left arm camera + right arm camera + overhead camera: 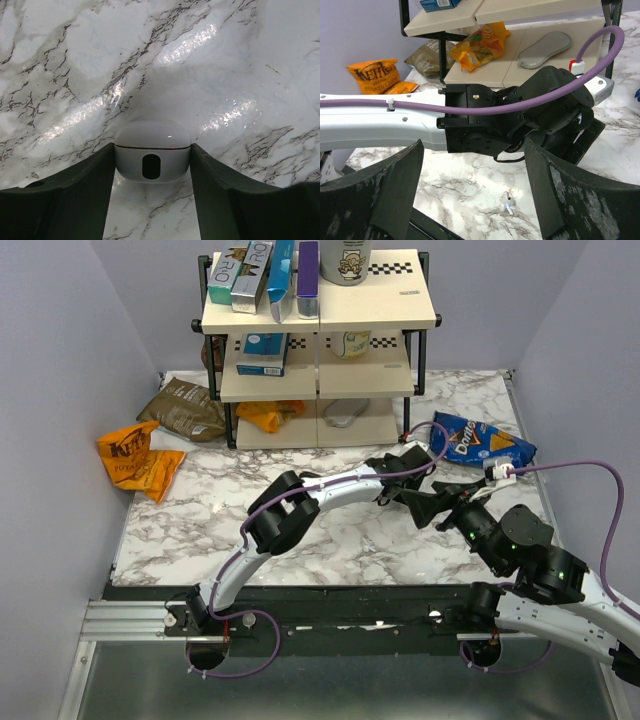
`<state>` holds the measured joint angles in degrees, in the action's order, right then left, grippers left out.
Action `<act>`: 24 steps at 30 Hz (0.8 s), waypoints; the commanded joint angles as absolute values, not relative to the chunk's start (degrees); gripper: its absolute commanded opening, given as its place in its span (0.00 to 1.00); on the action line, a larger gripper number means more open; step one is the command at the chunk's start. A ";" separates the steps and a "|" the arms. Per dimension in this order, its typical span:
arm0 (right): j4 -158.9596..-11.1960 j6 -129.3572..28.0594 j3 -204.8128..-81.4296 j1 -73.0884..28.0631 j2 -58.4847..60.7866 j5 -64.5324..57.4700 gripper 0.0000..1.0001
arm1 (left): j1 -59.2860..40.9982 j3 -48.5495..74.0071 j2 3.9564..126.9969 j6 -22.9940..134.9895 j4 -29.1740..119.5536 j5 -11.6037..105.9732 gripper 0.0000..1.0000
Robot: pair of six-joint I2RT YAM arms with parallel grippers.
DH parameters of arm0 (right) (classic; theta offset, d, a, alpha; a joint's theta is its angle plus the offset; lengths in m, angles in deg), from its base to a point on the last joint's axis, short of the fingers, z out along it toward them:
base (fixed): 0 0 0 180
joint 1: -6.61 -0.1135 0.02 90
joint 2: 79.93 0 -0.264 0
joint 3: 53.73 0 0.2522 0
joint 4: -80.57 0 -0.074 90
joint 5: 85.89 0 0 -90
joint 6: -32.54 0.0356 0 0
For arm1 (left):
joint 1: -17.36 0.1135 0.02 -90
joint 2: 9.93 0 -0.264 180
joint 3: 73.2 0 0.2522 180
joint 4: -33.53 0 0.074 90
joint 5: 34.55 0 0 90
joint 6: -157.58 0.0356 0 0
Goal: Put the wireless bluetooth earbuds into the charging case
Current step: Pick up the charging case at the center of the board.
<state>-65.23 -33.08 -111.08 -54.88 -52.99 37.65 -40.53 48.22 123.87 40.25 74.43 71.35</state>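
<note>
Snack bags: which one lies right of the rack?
The blue Doritos bag, alone on the right; the orange Kettle bag, brown bag and yellow bag all lie further left.

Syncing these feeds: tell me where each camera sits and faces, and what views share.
Top: fixed above and behind the robot, looking down on the table and shelf; both arms show.
Left wrist: on the left arm, looking down at the table; left claw flanks a white case.
Right wrist: on the right arm, facing the shelf; open right claw frames the left arm.
Shared: top and right wrist show the orange chip bag.
</note>
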 commanded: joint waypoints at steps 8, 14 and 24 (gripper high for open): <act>-68.00 -33.12 -115.18 -54.91 -51.29 36.46 0.89 | -40.92 40.85 118.50 41.39 69.10 68.02 0.03; -67.92 -36.10 -129.52 -54.82 -39.16 35.40 0.89 | -38.11 31.81 106.73 40.25 59.79 61.45 0.00; -65.37 -35.32 -139.65 -54.65 -29.30 42.34 0.89 | -32.92 -10.17 71.32 36.80 29.04 58.34 0.00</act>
